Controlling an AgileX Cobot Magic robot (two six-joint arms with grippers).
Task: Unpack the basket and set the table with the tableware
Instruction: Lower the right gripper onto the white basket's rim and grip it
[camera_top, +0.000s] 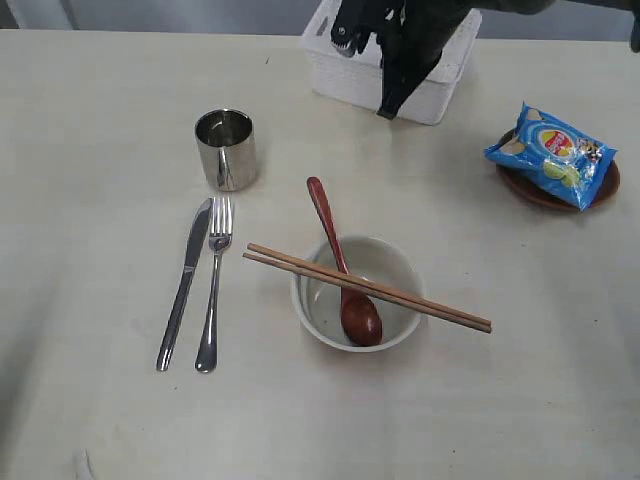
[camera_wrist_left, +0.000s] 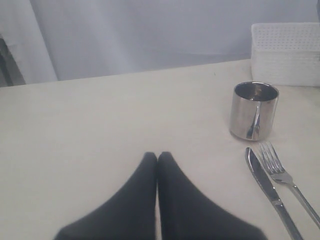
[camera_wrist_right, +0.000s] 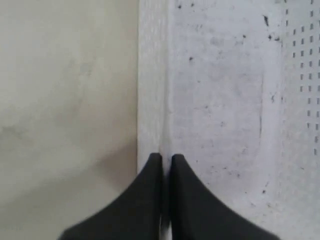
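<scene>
At the basket (camera_top: 335, 80) rim, the right hand (camera_wrist_right: 165, 159) is pressed nearly shut, pinching its thin wall

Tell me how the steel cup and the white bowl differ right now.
The cup is shiny steel; the bowl is matte white. The cup is narrow with tall sides; the bowl is wider and shallower. The cup looks empty, while the bowl holds the wooden spoon and carries the chopsticks across its rim. Both stand upright on the table.
</scene>
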